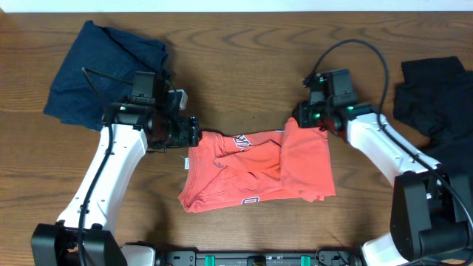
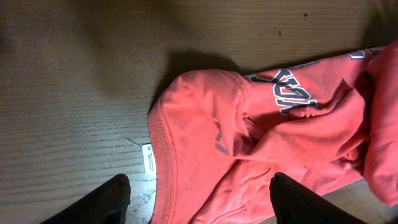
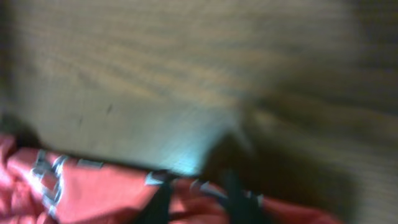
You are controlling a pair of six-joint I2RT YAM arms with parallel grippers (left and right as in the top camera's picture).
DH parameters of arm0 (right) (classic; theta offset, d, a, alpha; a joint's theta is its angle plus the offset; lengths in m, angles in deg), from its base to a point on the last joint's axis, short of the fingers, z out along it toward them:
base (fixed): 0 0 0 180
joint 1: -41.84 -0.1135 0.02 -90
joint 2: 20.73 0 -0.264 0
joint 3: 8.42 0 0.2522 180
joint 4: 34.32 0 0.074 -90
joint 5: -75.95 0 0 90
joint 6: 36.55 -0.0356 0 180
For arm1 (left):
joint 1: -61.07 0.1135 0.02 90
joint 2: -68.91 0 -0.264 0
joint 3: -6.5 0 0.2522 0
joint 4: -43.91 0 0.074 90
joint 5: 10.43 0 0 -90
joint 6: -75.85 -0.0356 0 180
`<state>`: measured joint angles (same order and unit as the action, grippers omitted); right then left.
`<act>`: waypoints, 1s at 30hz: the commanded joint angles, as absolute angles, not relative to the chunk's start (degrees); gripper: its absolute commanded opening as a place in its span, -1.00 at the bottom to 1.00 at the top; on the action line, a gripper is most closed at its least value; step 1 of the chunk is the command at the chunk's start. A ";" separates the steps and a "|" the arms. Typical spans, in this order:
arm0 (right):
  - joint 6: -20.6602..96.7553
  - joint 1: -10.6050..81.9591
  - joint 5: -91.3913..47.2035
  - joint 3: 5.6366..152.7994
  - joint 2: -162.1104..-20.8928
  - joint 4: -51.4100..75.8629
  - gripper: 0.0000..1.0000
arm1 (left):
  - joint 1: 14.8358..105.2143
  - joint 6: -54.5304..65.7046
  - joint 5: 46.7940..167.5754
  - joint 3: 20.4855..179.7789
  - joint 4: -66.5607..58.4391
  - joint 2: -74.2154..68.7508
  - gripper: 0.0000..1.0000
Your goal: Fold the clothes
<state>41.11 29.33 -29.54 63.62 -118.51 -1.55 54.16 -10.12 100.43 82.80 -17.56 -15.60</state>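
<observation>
The left gripper (image 2: 208,204) hovers, fingers wide apart, over the coral-red T-shirt (image 1: 259,166) at its ten o'clock corner. The right gripper (image 1: 303,118) meets the one o'clock corner; blur hides whether it clamps.

T-shirt (image 1: 255,170) lies mid-tabletop (image 1: 236,52), toward front edge, its right part folded over onto middle. Neck label (image 2: 148,158) lies on tabletop, touching T-shirt's left edge. Left tool (image 1: 194,134) at T-shirt's far-left corner; right tool (image 1: 298,120) at its far-right corner. Crumpled garment (image 1: 89,74) far left, behind left tool, apart from T-shirt. Second garment (image 1: 436,96) at right edge, well apart from T-shirt.
</observation>
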 commanded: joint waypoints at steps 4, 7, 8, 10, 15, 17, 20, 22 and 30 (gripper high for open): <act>44.25 31.78 -37.86 63.75 -117.26 1.88 0.14 | 53.98 -10.71 101.02 83.83 -18.69 -14.87 0.47; 46.86 32.13 -42.52 63.75 -115.90 8.83 -0.56 | 53.98 -10.73 101.00 83.83 -19.13 -14.87 0.47; 47.51 31.95 -44.01 63.75 -115.47 11.32 -0.37 | 53.98 -10.71 101.02 83.83 -19.15 -14.87 0.47; 50.00 30.88 -47.55 63.75 -114.72 16.94 -0.02 | 53.98 -10.73 101.02 83.83 -19.07 -14.87 0.47; 54.46 25.13 -46.19 63.75 -113.94 26.38 0.21 | 53.98 -10.71 101.00 83.83 -18.76 -14.90 0.47; 54.27 22.29 -42.10 63.75 -113.68 27.87 0.36 | 53.98 -10.71 101.00 83.83 -18.63 -14.90 0.47; 50.81 17.96 -34.91 63.73 -113.68 29.20 0.43 | 53.98 -10.71 101.00 83.83 -18.67 -14.90 0.47; 46.57 15.71 -29.93 63.67 -113.68 30.03 0.42 | 53.98 -10.71 101.00 83.83 -18.65 -14.90 0.47; 36.52 7.73 -24.05 60.15 -113.70 30.97 -0.67 | 53.98 -10.71 101.00 83.83 -18.65 -14.90 0.47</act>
